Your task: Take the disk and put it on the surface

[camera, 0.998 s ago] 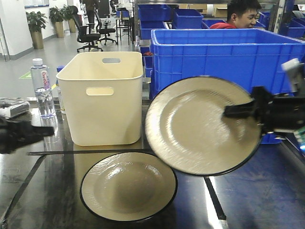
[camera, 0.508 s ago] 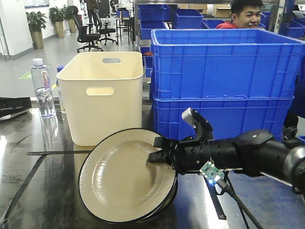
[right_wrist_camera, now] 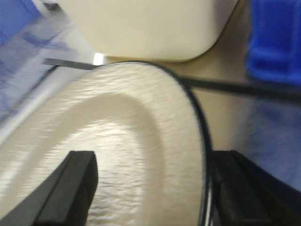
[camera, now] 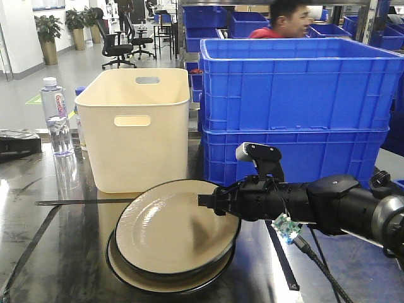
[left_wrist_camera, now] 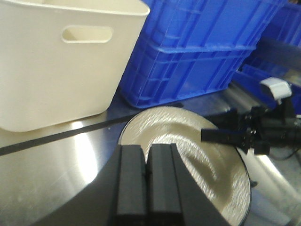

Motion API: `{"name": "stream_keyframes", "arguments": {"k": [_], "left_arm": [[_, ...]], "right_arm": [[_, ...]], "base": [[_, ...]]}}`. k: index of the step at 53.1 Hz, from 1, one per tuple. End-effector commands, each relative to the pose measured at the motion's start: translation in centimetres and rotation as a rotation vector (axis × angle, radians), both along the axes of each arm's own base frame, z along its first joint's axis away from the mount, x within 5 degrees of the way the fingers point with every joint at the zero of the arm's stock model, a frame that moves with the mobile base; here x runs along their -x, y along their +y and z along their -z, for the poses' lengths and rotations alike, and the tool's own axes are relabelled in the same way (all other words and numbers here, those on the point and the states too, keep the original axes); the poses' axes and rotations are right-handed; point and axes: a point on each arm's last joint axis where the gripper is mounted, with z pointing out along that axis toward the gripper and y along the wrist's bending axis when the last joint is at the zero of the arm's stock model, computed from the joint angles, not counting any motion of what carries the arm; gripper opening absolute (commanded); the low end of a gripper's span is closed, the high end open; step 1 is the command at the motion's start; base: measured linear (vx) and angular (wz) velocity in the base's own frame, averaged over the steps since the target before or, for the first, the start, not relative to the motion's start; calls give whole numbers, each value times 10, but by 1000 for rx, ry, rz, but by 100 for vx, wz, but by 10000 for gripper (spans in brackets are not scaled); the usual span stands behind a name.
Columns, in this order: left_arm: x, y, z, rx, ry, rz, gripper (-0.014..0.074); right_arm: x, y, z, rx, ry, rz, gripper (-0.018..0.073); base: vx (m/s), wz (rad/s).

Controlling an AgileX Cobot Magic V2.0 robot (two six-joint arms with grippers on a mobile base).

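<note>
Letting go of the upper disk (camera: pixel 170 227) at its right rim, right gripper (camera: pixel 211 203) has its fingers on either side of the edge; in the right wrist view one black finger (right_wrist_camera: pixel 70 188) sits over the cream inner face and the other (right_wrist_camera: pixel 244 188) outside the black-edged rim, so the jaws are opening around the rim. Disk is cream with a thin black rim, tilted slightly, right side raised, and it sits over a second identical disk (camera: pixel 158 278) that lies flat on the surface (camera: pixel 57 252). Can't tell from these views whether the low left edge of the upper disk is actually touching the lower one or just above it; they overlap almost completely. Surface is glossy dark, with black tape strips (camera: pixel 76 202) running along the front of the cream bin (camera: pixel 136 126) and off toward the near corners. The stack sits just in front of the bin, inside the taped outline. Left gripper (left_wrist_camera: pixel 146 186) is off to the left, not holding anything, fingers pressed together with only a hairline seam between the pads; from its wrist camera it looks across at the disks and the right arm (left_wrist_camera: pixel 244 134). Blue crates (camera: pixel 297 107) stacked behind on the right, water bottle (camera: pixel 55 117) standing at the left of the bin, person in red (camera: pixel 284 19) behind the crates.
</note>
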Motion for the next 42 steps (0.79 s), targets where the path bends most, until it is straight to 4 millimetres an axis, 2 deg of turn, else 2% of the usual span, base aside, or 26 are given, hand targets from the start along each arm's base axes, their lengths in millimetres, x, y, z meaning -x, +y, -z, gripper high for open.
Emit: {"name": "stream_keyframes", "arguments": {"k": [1,5,10,19,25,30,38,42], "left_arm": [[9,-3,-21,7,-64,-10,-8],[9,-1,-17,-44,-46,-18,-8],[7,6,-7,-138,21,-76,-6],[-2,37,23,-307,267,-344,-4],[-4,57,33,-432,344,-503,-3],[-3,64,30,-465,324,-585,-1],[10,57,3,-416,166,-623,-2],[24,47,-9,-403,51,-613,-2]], "right_arm": [[0,-12,-44,86,-214,56,571],[-2,-19,-49,153,-272,103,571],[1,-29,-66,199,-339,186,571],[22,-39,-105,181,-431,245,535],[50,-48,-132,157,-486,256,446],[80,-58,-149,144,-526,277,307],[142,-83,-157,142,-571,343,-6],[169,-92,-154,138,-584,355,-15]], "base": [[0,0],[0,0],[0,0],[0,0],[0,0],[0,0],[0,0],[0,0]]}}
